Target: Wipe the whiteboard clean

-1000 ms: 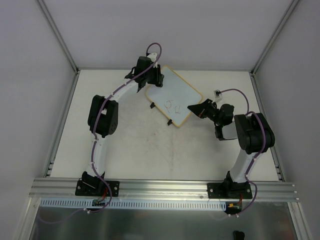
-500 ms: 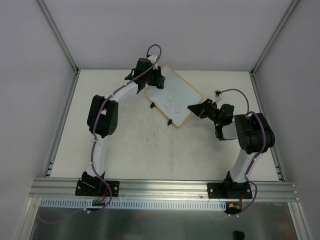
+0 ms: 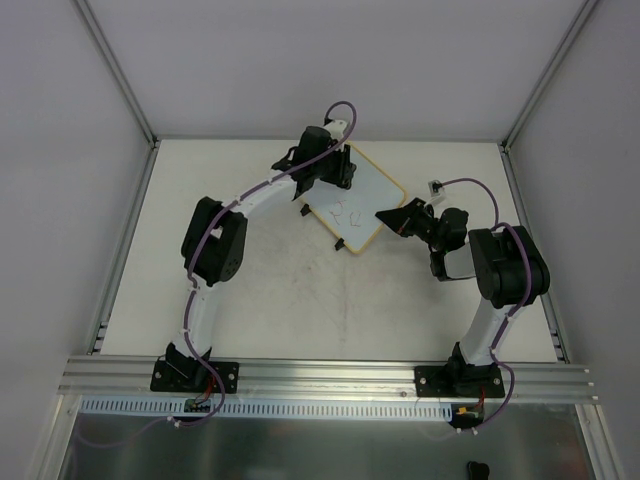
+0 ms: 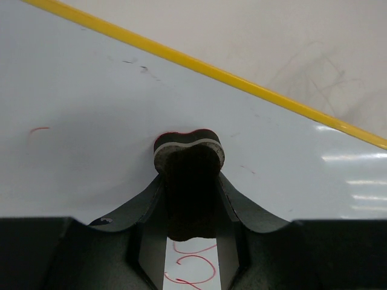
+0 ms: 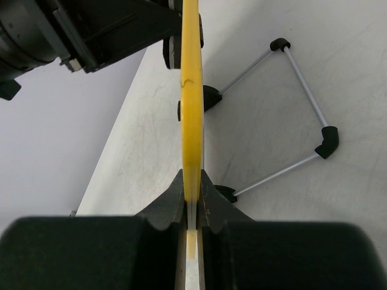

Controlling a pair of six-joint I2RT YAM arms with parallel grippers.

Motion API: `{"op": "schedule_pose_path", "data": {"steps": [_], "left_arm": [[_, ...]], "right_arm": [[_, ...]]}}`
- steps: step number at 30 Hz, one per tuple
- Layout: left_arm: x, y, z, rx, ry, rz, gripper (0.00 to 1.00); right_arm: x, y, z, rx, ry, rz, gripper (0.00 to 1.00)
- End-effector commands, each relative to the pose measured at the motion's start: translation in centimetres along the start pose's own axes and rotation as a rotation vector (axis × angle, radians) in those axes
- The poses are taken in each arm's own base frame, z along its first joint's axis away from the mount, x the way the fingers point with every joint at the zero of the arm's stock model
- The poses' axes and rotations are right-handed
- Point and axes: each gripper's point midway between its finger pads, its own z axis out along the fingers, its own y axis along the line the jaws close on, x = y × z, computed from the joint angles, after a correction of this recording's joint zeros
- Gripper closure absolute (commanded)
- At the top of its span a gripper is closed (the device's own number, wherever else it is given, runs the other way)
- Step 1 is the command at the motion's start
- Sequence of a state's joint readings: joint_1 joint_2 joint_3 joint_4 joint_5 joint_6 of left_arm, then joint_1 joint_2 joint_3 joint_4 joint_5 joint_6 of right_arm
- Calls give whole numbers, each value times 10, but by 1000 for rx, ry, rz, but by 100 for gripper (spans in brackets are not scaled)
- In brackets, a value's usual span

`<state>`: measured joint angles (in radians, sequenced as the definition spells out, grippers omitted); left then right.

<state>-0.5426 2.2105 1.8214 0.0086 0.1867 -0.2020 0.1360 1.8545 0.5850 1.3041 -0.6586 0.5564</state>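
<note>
Table [image 3: 270,300]: pale, scuffed surface carrying the whole scene, with both arm bases at its near edge.

Left arm [image 3: 215,240]: reaches from the near left to the far centre of the table. Right arm [image 3: 500,270]: bends from the near right toward the same area.

Whiteboard [image 3: 372,203]: white panel with a yellow frame [image 4: 242,84], set at the far centre of the table, turned diagonally, between the two grippers. In the right wrist view it appears edge-on.

Left gripper [image 3: 338,170]: over the board's far-left part, its fingers [image 4: 233,199] clenched around an eraser [image 4: 188,154].

Right gripper [image 5: 192,187]: at the board's right corner, its fingers pinched on the yellow frame edge.

Wire stand [image 5: 302,84]: thin metal rods with black end caps, joined to the board's back, underneath it.

Eraser: dark block with a pale felt rim, its tip touching the white surface.

Scribbles [image 4: 193,266]: red loops on the board, visible between the left fingers; one short red stroke [image 4: 39,129] lies apart to the left.
</note>
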Motion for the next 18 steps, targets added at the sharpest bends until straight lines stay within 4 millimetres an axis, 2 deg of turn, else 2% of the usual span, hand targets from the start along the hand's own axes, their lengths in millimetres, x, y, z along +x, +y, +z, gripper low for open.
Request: {"op": "schedule_pose_path", "data": {"steps": [1,5,11,15,16,18], "left_arm": [[57,-84,-5,172,141,55,100],[72,-96,-8,175,139,74,100],[90,-99,-5,184,163,78,100],[90,-85,-9,121,155,52,100],[92,-72,-11,94,160,33,100],[91,-62,-15,93,159,-14,100]], "right_arm": [[-24,44,5,-184,-88,-220,100],[-24,45,6,-187,-86,-220,100],[-24,45,5,-187,-87,-223,100],[-24,45,5,-187,-87,-223,100],[-24,44,5,-185,-89,-223,100],[-24,45,5,-187,-87,-221,100]]}}
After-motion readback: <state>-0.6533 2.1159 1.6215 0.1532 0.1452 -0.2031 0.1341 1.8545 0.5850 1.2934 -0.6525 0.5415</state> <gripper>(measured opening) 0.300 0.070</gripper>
